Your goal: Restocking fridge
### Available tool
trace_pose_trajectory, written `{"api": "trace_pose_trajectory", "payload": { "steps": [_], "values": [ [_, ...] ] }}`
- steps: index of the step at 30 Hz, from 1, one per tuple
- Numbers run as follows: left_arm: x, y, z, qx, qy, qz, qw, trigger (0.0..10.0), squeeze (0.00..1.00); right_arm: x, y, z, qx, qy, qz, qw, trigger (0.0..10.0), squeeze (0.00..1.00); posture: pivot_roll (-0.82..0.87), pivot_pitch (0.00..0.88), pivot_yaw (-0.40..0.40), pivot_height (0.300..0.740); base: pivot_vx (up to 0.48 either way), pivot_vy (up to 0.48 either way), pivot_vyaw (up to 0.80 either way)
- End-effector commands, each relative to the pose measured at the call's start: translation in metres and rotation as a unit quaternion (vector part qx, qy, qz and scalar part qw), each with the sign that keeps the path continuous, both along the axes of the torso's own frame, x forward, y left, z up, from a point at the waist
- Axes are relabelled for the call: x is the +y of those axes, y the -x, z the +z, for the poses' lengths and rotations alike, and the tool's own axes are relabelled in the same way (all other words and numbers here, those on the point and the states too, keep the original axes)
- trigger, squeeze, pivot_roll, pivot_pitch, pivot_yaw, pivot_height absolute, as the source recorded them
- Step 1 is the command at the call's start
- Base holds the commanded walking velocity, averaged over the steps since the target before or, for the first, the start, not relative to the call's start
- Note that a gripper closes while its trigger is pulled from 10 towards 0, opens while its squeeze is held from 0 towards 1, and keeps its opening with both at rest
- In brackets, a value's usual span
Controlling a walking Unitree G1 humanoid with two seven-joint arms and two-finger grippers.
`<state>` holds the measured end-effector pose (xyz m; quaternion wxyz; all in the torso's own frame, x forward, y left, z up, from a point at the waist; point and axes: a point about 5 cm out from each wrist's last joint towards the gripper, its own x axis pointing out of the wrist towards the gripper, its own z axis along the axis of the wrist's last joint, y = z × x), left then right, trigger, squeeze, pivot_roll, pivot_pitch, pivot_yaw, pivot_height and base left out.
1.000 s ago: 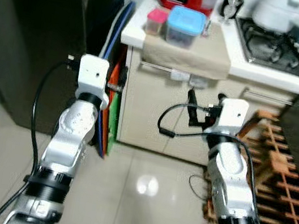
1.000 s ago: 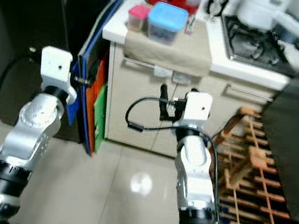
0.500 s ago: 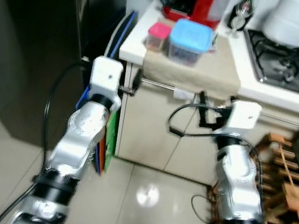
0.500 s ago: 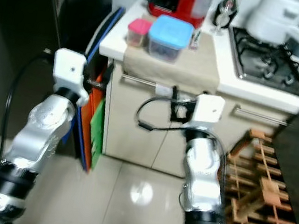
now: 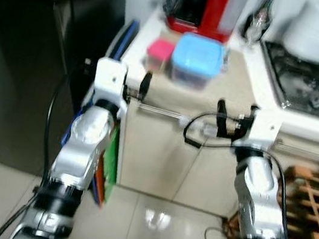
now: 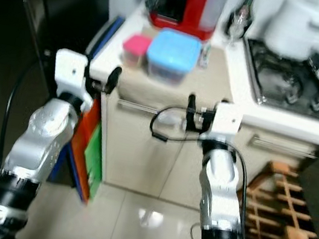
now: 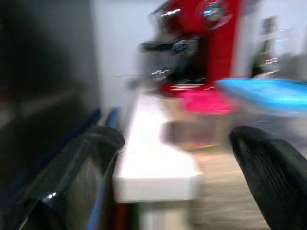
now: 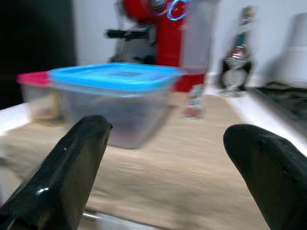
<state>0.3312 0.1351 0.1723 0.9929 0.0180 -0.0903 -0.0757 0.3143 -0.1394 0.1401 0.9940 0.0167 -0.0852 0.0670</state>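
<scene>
1. Silver arms were both raised to counter (image 5: pixel 156 67) height at mid-frame, forearms angled up.
2. The left gripper (image 5: pixel 145 86) was spread, empty, just before the counter's edge.
3. The right gripper (image 5: pixel 233 118) was likewise spread and empty.
4. The blue box (image 5: pixel 197 60) and pink box (image 5: pixel 158 54) sat side by side on the cloth (image 5: pixel 226 89), upper centre.

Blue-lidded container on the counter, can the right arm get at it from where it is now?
Probably yes. The right end effector is open, level with the counter edge, facing the blue-lidded container, with bare beige cloth between them.
</scene>
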Motion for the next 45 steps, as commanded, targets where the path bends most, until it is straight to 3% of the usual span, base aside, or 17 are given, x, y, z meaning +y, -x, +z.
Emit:
{"api": "trace_pose_trajectory", "payload": {
  "steps": [1, 20, 21, 22, 23, 29, 31, 32, 36, 45],
  "values": [
    [-0.003, 0.000, 0.003, -0.003, 0.004, -0.007, 1.000, 10.0, 1.00, -0.003, 0.000, 0.003, -0.003, 0.005, -0.003, 1.000, 10.0, 0.00, -0.05, 0.000, -0.014, 0.740, 0.000, 0.000, 0.00],
    [-0.006, -0.001, -0.005, 0.022, -0.006, -0.021, 1.000, 10.0, 0.98, -0.004, 0.000, 0.002, -0.002, 0.004, -0.006, 1.000, 10.0, 0.00, -0.05, 0.000, -0.015, 0.740, 0.000, 0.000, -0.23],
    [-0.005, -0.002, -0.006, 0.024, -0.008, -0.016, 1.000, 10.0, 0.69, -0.004, -0.001, 0.002, -0.002, 0.005, -0.006, 1.000, 10.0, 0.00, -0.05, 0.000, -0.015, 0.740, 0.000, 0.000, 0.00],
    [-0.005, -0.002, -0.006, 0.024, -0.008, -0.016, 1.000, 10.0, 0.69, -0.004, -0.001, 0.002, -0.002, 0.005, -0.006, 1.000, 10.0, 0.00, -0.05, 0.000, -0.015, 0.740, 0.000, 0.000, 0.00],
    [-0.005, -0.002, -0.006, 0.024, -0.009, -0.014, 1.000, 10.0, 0.20, -0.004, -0.001, 0.003, -0.002, 0.005, -0.007, 1.000, 10.0, 0.00, -0.05, 0.000, -0.015, 0.740, 0.000, 0.000, 0.00],
    [-0.003, -0.003, -0.006, 0.024, -0.016, -0.006, 1.000, 10.0, 0.26, -0.003, -0.001, 0.002, -0.001, 0.007, -0.005, 1.000, 10.0, 0.00, -0.05, 0.000, -0.015, 0.740, 0.000, 0.000, 0.00],
    [-0.003, -0.004, -0.008, 0.027, -0.011, -0.007, 1.000, 10.0, 0.24, -0.003, -0.001, 0.002, -0.001, 0.008, -0.004, 1.000, 10.0, 0.00, -0.05, 0.000, -0.015, 0.740, 0.000, 0.000, 0.00],
    [-0.003, -0.004, -0.008, 0.027, -0.009, -0.008, 1.000, 10.0, 0.00, -0.003, -0.001, 0.002, -0.002, 0.008, -0.004, 1.000, 10.0, 0.00, -0.05, 0.000, -0.015, 0.740, 0.000, 0.000, 0.00],
    [-0.001, -0.004, -0.005, 0.020, 0.005, -0.008, 1.000, 10.0, 0.00, -0.004, -0.002, 0.003, -0.003, 0.009, -0.004, 1.000, 10.0, 0.00, -0.05, 0.000, -0.016, 0.740, 0.000, 0.264, 0.00],
    [-0.004, -0.007, -0.005, 0.022, -0.013, 0.004, 1.000, 10.0, 0.00, -0.003, -0.001, 0.003, -0.003, 0.011, -0.002, 1.000, 10.0, 0.00, -0.05, 0.000, -0.020, 0.740, 0.000, 0.184, 0.00]
  ]
}}
